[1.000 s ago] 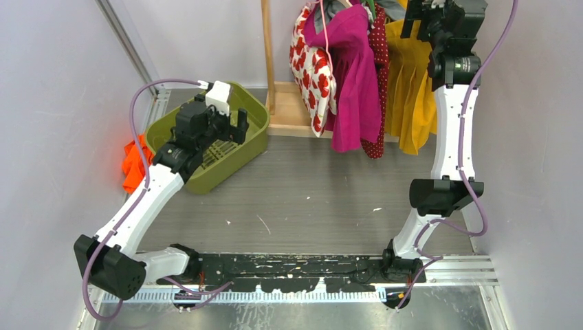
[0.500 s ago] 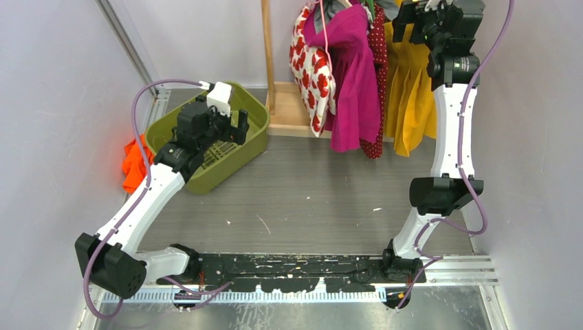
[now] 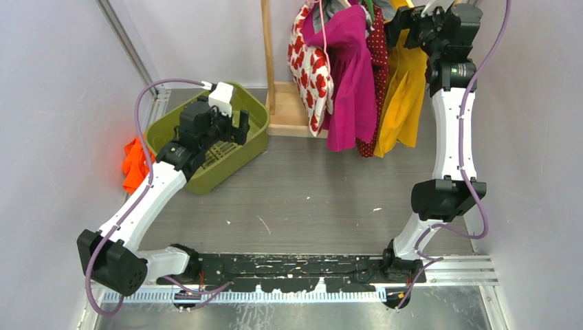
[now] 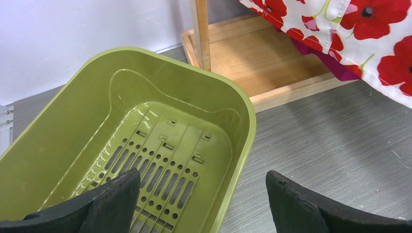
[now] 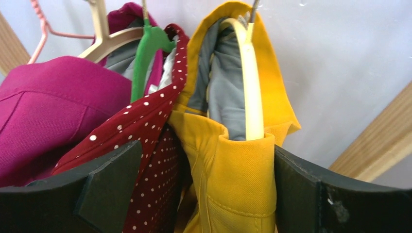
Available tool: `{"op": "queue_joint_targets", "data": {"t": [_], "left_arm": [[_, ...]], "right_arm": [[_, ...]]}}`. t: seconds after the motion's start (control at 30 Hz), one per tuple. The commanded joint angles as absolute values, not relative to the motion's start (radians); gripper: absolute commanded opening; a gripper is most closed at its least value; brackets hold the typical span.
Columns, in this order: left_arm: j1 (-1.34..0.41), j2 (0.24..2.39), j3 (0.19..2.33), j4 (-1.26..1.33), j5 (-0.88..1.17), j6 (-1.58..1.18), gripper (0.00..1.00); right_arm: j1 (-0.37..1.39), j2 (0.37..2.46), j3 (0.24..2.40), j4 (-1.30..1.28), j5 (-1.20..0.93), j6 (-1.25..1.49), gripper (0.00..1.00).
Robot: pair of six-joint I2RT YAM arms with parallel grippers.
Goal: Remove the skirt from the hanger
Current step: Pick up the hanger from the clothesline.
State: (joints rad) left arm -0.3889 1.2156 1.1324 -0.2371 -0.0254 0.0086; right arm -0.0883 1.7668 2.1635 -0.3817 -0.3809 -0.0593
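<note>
Yellow skirt (image 5: 233,179) between right fingers (image 5: 320,199)

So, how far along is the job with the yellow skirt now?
Done: nothing yet; the yellow skirt hangs on its hanger. In hand: the right claw is open, one finger on each side of the skirt's top. The left claw is open over the bin. Left: grip the skirt and pull it off the hanger.

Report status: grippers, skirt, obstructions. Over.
Left gripper open above green bin. Right gripper open, straddling yellow skirt, no grip yet. Skirt on its hanger. Red dotted garment pressed against it.
</note>
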Motion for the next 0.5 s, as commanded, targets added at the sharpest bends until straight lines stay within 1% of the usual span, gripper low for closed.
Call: {"op": "queue_joint_targets", "data": {"t": [0.0, 0.1, 0.37, 0.47], "left_arm": [[-0.393, 1.219, 1.147, -0.186, -0.034, 0.015, 0.98], [-0.393, 1.220, 1.147, -0.188, -0.031, 0.014, 0.98], [-0.393, 1.210, 1.145, -0.202, -0.044, 0.025, 0.98], [-0.393, 1.214, 1.144, -0.202, -0.045, 0.026, 0.98]], "right_arm": [[-0.077, 1.739, 2.192, -0.293, -0.267, -0.021, 0.96], [-0.077, 1.748, 2.181, -0.246, -0.234, -0.010, 0.95], [-0.076, 1.841, 2.247, -0.282, -0.201, -0.007, 0.83], [-0.076, 1.846, 2.239, -0.283, -0.212, -0.008, 0.82]]}}
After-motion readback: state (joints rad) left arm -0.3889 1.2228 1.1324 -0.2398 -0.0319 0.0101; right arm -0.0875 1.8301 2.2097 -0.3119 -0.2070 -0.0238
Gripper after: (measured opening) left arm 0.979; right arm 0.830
